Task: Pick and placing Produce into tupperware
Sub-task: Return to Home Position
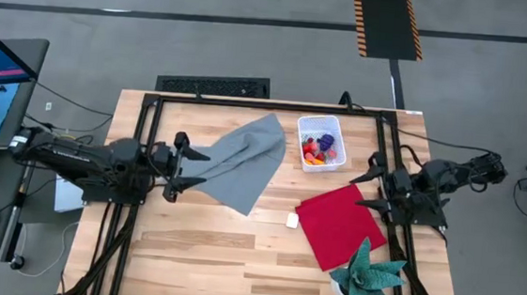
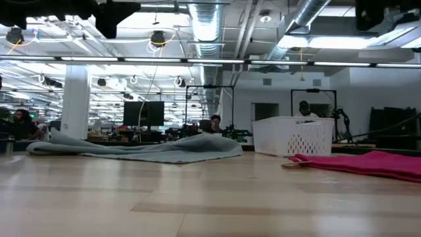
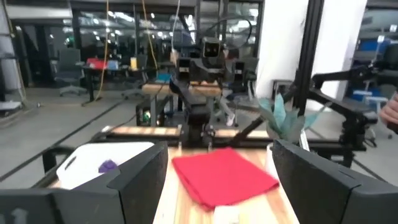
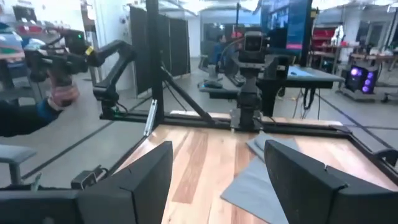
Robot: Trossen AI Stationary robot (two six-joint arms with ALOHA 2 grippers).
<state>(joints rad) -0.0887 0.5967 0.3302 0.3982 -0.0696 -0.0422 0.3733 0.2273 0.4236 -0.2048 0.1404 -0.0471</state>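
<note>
- The left hand point(image 1: 185, 168) is seen spread and empty above the left side of the desk point(image 1: 198, 255); the right hand point(image 1: 366, 182) is spread the same way at the right edge.
- The tupperware point(image 1: 321, 127), a stiff white perforated tub, is placed near the far edge, toward the right.
- The produce point(image 1: 317, 153) is piled inside it. The pieces are judged tiny, light, smooth and likely to roll, so each is best pinched across its middle.

High: overhead, straight down on whole table point(image 1: 217, 257). Low: tabletop level, facing room. Wrists: facing each other. High, low share red cloth point(image 1: 337, 227).
</note>
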